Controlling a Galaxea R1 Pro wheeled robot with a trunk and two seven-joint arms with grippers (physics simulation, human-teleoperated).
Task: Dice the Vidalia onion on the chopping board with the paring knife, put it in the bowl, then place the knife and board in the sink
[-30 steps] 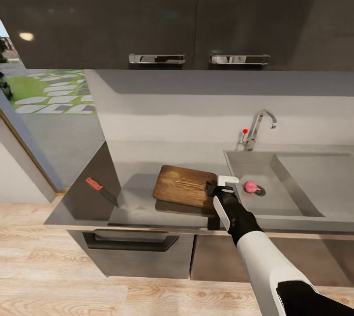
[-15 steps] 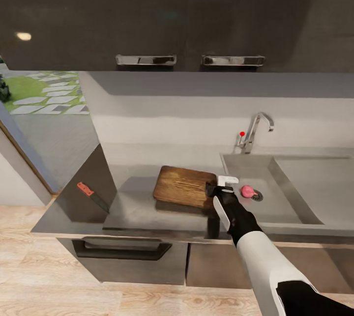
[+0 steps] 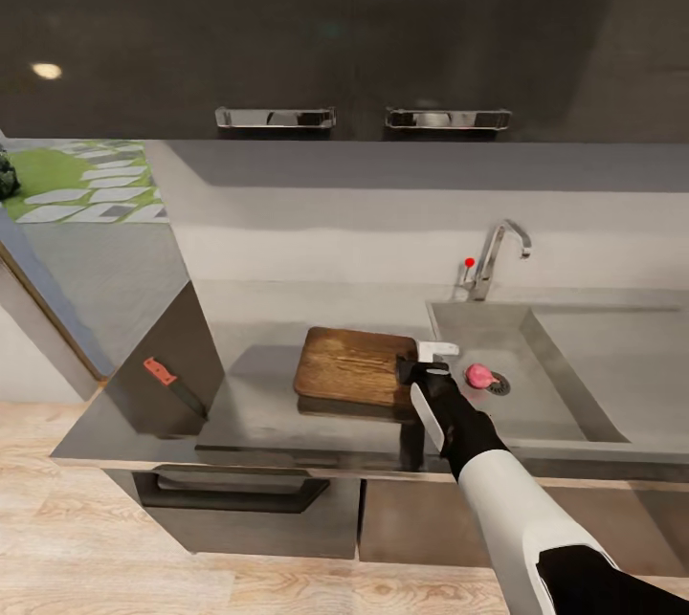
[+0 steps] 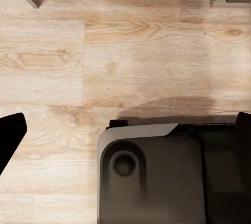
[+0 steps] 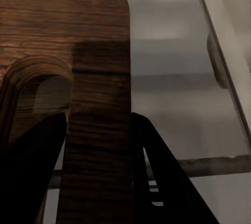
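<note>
1. Onion first: the Vidalia onion (image 3: 477, 374), a small pinkish-red ball, lies on the floor of the sink (image 3: 565, 376), touching the round drain (image 3: 498, 384). It sits a little further left in the head view than a second ago, as do the board, knife and faucet, so the camera has shifted, not the onion, knife or faucet.
2. The right gripper (image 3: 427, 367) is at the right edge of the chopping board (image 3: 352, 366), as it was a second ago. In the right wrist view its dark fingers (image 5: 31, 172) stand either side of a strip of the board (image 5: 63, 36), clamped on its edge.
3. The board is brown with clear grain and rounded corners, held just above the grey countertop (image 3: 268, 405), just left of the sink.
4. The paring knife (image 3: 172, 384), red handle and dark blade, lies well apart near the counter's left end.
5. The chrome faucet (image 3: 498, 256) with its red-tipped lever stands behind the basin; dark upper cabinets (image 3: 344, 22) hang above.
6. The left wrist view looks down on the wooden floor (image 4: 104, 67) and the robot's dark base (image 4: 172, 177); whether the left gripper is open, I cannot tell.
</note>
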